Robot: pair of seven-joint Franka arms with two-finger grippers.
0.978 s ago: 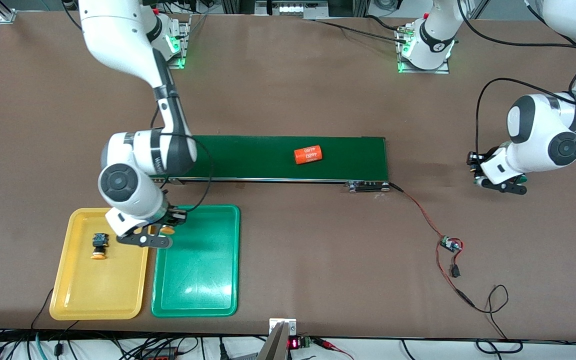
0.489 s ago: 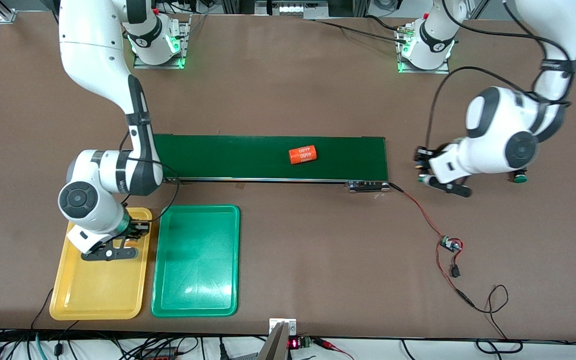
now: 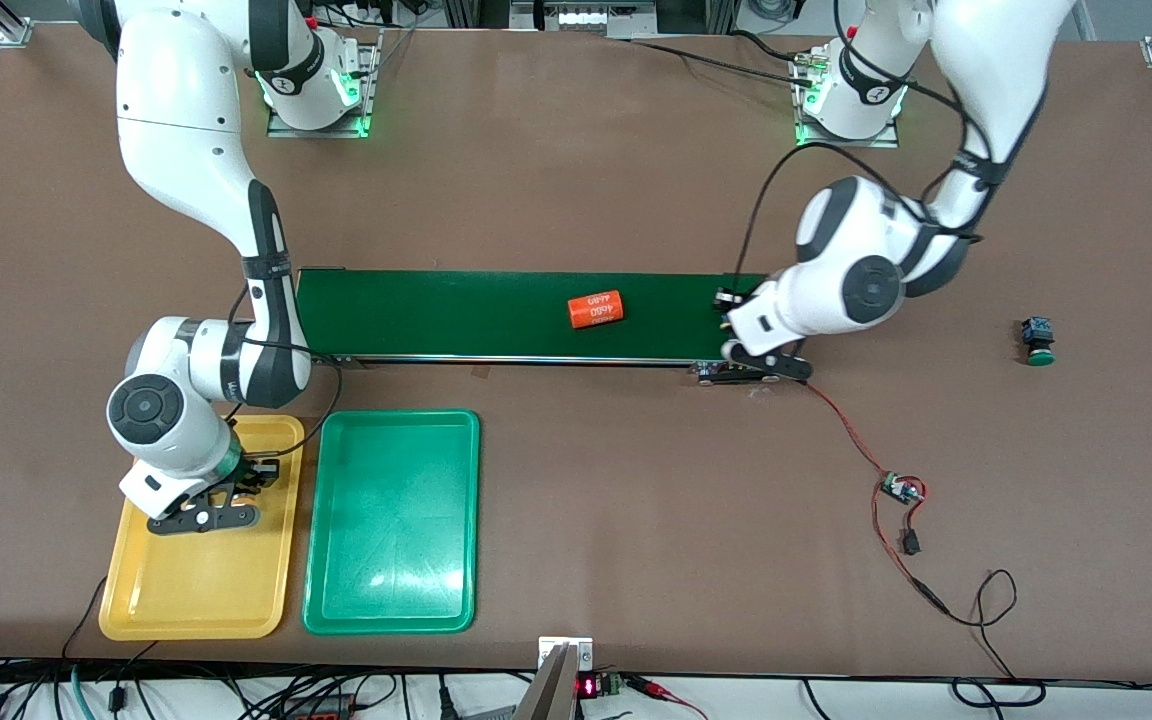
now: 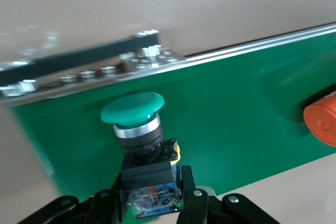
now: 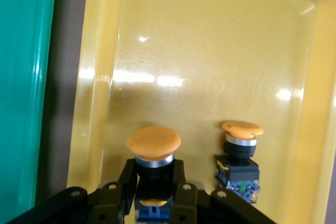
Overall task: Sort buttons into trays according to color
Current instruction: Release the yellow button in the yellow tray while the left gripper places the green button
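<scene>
Partly hidden in the front view, the right gripper [image 3: 204, 508] sits low over the yellow tray [image 3: 198, 600], its wrist covering what it carries; the right wrist view shows its fingers [image 5: 126, 182] clamped on a yellow-capped button [image 5: 154, 142], with a second yellow-capped button [image 5: 240, 156] lying in the tray just beside it; the green tray [image 3: 391, 520] lies alongside, rims nearly touching. The left gripper [image 3: 751, 362] hangs over the conveyor belt [image 3: 456, 315] at the left arm's end; its fingers [image 4: 186, 192] grip the body of a green-capped button [image 4: 132, 109], cap outward; an orange cylinder [image 3: 596, 309] lies mid-belt, cut off in the left wrist view. Another green button [image 3: 1036, 340] stands on the table [image 3: 586, 180] toward the left arm's end, well apart from everything.
</scene>
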